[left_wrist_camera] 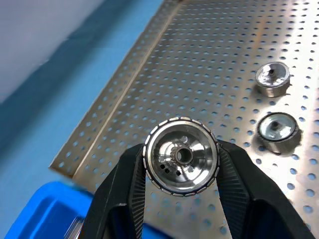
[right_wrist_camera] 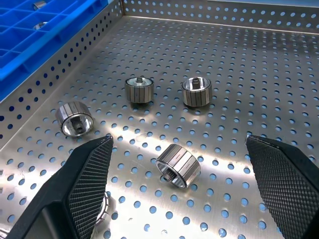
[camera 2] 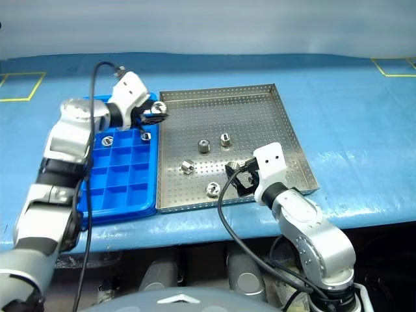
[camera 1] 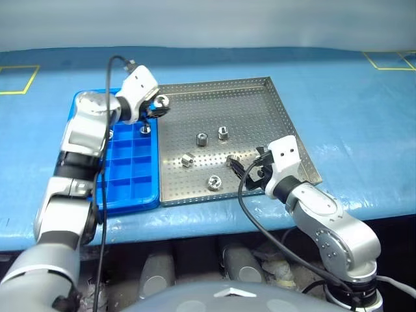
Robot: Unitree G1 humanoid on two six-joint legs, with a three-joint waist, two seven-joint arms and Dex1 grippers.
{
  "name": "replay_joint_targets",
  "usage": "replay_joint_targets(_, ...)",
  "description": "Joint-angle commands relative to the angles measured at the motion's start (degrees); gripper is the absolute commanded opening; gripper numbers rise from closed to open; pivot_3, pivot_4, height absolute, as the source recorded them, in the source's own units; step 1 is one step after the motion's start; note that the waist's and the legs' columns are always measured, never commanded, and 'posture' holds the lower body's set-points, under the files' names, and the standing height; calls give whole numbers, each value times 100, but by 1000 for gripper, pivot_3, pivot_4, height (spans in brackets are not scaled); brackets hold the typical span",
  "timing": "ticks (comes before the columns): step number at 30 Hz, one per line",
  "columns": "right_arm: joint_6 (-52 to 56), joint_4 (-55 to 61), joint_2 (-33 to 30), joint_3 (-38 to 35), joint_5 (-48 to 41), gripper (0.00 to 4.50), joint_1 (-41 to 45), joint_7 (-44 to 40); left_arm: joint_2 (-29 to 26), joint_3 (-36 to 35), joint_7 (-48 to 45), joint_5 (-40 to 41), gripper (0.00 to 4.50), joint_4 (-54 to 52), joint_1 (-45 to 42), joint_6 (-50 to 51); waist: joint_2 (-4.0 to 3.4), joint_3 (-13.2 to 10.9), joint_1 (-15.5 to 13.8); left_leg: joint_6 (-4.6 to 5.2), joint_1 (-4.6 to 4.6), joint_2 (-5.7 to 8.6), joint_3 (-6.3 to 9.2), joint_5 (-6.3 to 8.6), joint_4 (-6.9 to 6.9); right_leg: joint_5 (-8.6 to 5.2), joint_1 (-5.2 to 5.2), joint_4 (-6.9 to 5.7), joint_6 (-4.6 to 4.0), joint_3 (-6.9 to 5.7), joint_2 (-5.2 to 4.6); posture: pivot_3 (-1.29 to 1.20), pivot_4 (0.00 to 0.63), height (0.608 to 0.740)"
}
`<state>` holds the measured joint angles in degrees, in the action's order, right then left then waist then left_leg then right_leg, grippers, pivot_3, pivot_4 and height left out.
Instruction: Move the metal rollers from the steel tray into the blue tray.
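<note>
One roller (left_wrist_camera: pixel 181 155) (gripped) faces bore-first toward left wrist camera.

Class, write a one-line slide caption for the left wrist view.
Left gripper holds a metal roller between its black fingers above the steel tray.

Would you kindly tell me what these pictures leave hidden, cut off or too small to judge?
- Blue tray: in the head views the left arm covers its left compartments, so the count of rollers already placed is uncertain.
- Rollers in the blue tray: too small to tell whether they stand upright.
- Steel tray: the right gripper covers part of its near floor.
- A fifth roller: half hidden behind that gripper's finger in the right wrist view.
</note>
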<state>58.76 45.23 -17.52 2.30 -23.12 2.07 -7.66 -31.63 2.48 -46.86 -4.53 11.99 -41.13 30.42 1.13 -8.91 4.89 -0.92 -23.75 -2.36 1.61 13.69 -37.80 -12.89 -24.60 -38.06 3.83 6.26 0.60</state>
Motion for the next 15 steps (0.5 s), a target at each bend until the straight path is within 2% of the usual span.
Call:
replay_joint_targets(1, -74, 9, -4, 43, -35, 4500, 130, -102, -61, -840, 1306, -298, 1758, -1158, 604, 611, 1, 0, -63, 0, 0, 0, 1, 0, -4, 0, 1, -1, 0, -2, 0, 31, 150, 740)
replay_joint_targets(6, -87, -215, -13, 172, -43, 4500, 340, -253, 338, -1812, 2529, -320, 1758, -2186, 1880, 1121, 3, 1, -190, -3, 10, 5, 0, -2, -10, 5, 13, -1, 9, -4, -7, 78, 150, 740)
replay_joint_targets(8, -96, -285, -17, 232, -35, 4500, 418, -306, 596, -2074, 2980, -309, 1758, -2351, 2279, 933, 6, 2, -278, -6, 10, 6, 1, -3, -13, 7, 13, -1, 10, -5, -8, 96, 150, 740)
replay_joint_targets(11, -97, -346, -13, 278, -37, 4500, 495, -362, 915, -2252, 3382, -233, 1758, -2411, 2723, 710, 11, 4, -409, -9, 10, 8, 3, -5, -16, 10, 16, 0, 11, -8, -10, 107, 150, 740)
replay_joint_targets(15, -103, -361, -50, 292, -26, 4500, 516, -428, 1028, -2152, 3586, -232, 1758, -2438, 3062, 758, 18, 8, -463, -13, 14, 10, 4, -8, -17, 10, 23, 4, 9, -11, -13, 104, 150, 740)
